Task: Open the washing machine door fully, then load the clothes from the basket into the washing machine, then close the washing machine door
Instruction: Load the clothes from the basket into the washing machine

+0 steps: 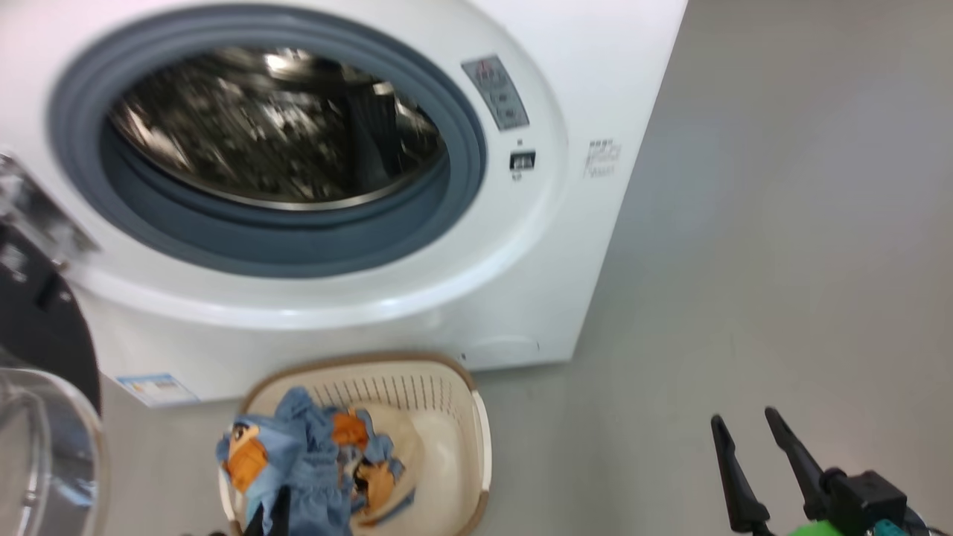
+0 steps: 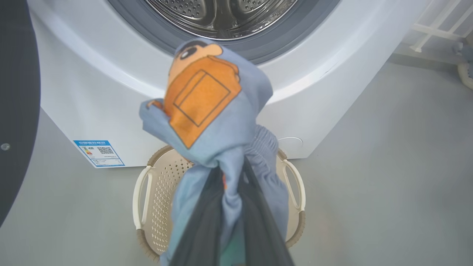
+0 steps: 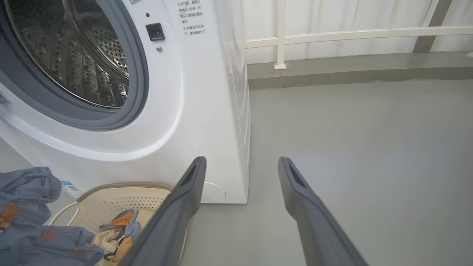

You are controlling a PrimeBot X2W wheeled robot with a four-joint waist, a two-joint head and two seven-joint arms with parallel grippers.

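Now that the washing machine door [image 1: 45, 327] hangs open, loading has begun — the left gripper [image 2: 232, 175] pinches tight on some of the clothes [image 2: 207, 99] above the basket [image 2: 155, 192], near the washing machine [image 1: 521, 298]. More lie inside it. The right gripper [image 3: 240, 166] gapes wide, empty — shutting the door comes last.

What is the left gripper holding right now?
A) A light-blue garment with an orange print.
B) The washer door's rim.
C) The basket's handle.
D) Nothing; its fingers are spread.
A: in the left wrist view the left gripper is shut on the light-blue garment, which hangs bunched over the basket.
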